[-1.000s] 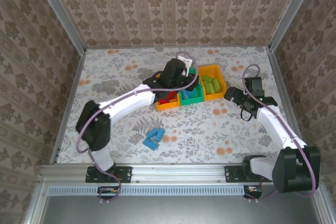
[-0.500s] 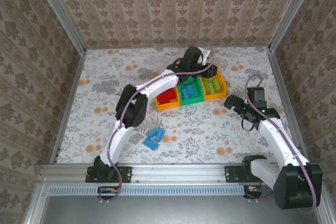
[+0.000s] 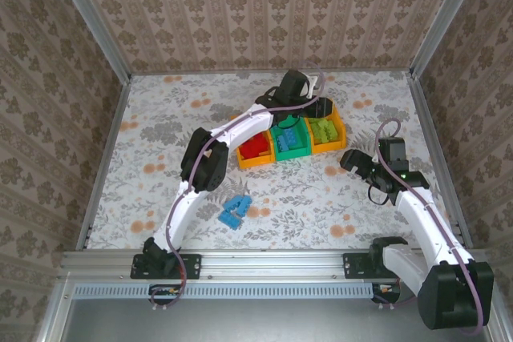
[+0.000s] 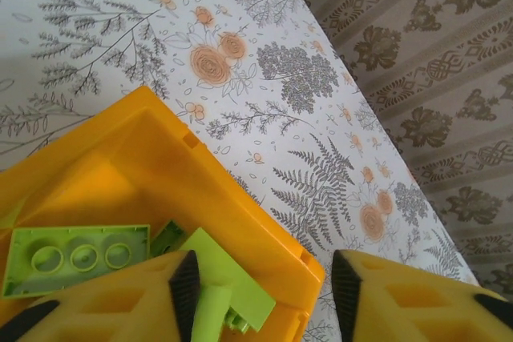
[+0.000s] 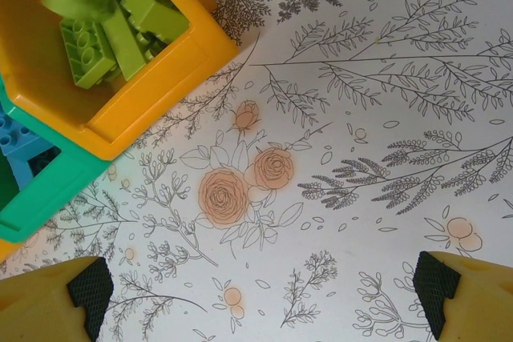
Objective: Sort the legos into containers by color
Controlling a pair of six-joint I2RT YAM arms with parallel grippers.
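Floral table (image 3: 152, 140) bears bins (image 3: 293, 152) and, seemingly, blue legos (image 3: 235, 211).

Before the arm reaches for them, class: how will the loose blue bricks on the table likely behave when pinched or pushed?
The blue bricks look like hard moulded plastic, so probably stiff and light. They lie low on the table, so a push would likely slide them, not roll them. They seem clustered; a pinch may lift just one.

Three bins in row, walls touching, toward back of table (image 3: 160, 142): left bin (image 3: 258, 163), middle bin (image 3: 293, 152), right bin (image 3: 329, 146). Bricks (image 5: 120, 14) inside each. Loose bricks (image 3: 235, 211) on table before left bin, close together. Left gripper (image 4: 264, 290) above right bin's far corner. Right gripper (image 5: 260, 286) above table, right of row
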